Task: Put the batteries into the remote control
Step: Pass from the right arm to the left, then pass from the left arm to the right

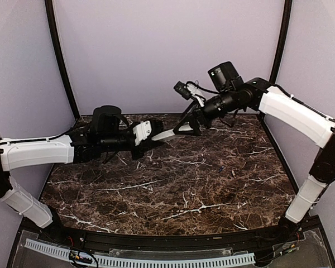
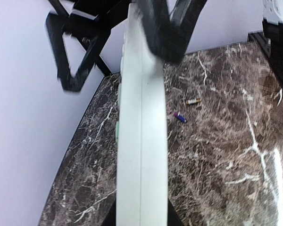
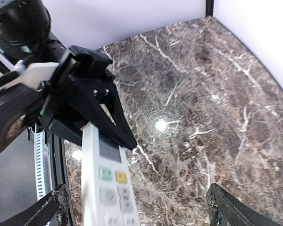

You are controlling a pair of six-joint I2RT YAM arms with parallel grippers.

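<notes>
My left gripper (image 1: 149, 135) pinches the remote (image 1: 170, 134) by its display end, mid-air over the table (image 1: 212, 190). My right gripper (image 1: 191, 127) is spread wide astride the button end. Both batteries (image 2: 192, 101) lie loose on the table; I judge the right goes to take the remote next.

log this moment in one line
left fingers: shut on remote control, midair | right fingers: open astride it | batteries: two loose on table

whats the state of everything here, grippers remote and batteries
left gripper: shut on the remote control
right gripper: open, fingers wide at the remote's far end
remote control: held up off the table
gold-banded battery: lying loose on the table
purple battery: lying loose on the table
</notes>
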